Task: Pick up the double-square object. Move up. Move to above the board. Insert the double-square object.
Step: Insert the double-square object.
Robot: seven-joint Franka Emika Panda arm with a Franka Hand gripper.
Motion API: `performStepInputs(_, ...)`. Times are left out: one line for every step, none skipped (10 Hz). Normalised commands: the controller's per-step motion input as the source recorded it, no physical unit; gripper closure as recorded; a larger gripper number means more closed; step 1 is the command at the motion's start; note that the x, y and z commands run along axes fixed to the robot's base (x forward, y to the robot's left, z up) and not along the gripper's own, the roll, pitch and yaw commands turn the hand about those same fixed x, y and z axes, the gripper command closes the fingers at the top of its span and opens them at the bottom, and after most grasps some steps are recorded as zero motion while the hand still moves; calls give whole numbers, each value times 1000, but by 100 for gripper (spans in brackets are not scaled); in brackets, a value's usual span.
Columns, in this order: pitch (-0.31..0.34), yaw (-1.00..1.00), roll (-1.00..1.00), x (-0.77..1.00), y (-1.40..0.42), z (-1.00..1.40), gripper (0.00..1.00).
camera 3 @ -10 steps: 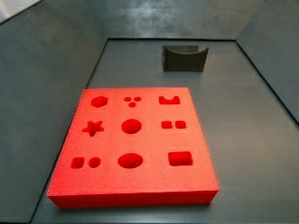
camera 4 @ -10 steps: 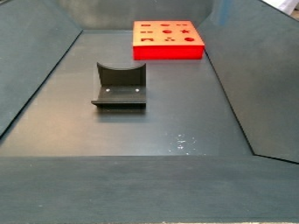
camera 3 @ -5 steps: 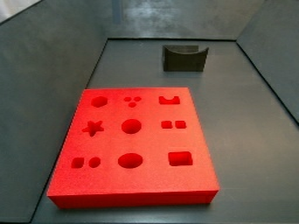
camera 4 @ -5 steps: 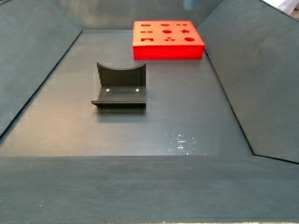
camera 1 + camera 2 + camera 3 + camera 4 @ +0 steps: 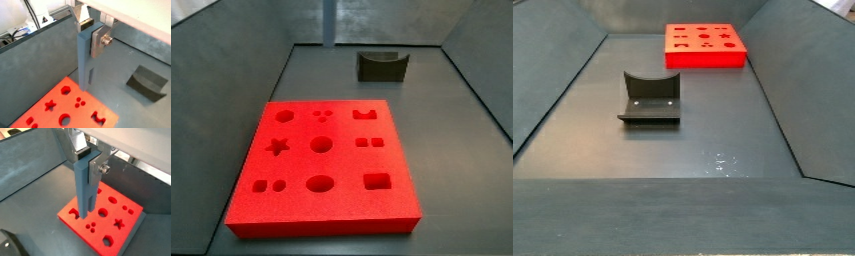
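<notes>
My gripper (image 5: 89, 35) is shut on the upper end of the double-square object (image 5: 85, 57), a tall grey-blue bar that hangs upright with its two prongs pointing down. Both wrist views show this grip (image 5: 88, 163), with silver fingers (image 5: 99, 168) on either side of the bar (image 5: 84, 188). The bright-red board (image 5: 128, 217) with shaped cut-outs lies below, and the prongs hang over it near one edge, apart from it. The board also shows in both side views (image 5: 325, 212) (image 5: 704, 61). A faint grey-blue strip at the top edge of a side view (image 5: 329, 22) looks like the bar's lower end.
The dark fixture (image 5: 648, 98) stands on the grey floor away from the board, also seen in a side view (image 5: 381, 65) and in both wrist views (image 5: 148, 82) (image 5: 8, 243). Sloped grey walls enclose the floor.
A grey-blue vertical strip has come into view at the top edge of one side view. The board and the fixture have not moved.
</notes>
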Motion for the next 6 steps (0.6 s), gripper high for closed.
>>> performStepInputs(-3, -1000, -37, 20, 0, -151, 100)
performStepInputs(0, -1000, -24, 0, 0, -171, 100)
performStepInputs(0, -1000, -20, 0, 0, -186, 100)
performStepInputs(-11, -1000, -19, 0, 0, -197, 100)
performStepInputs(-14, -966, -80, 100, 0, -57, 100)
performStepInputs(0, -600, -93, 511, -26, -46, 100)
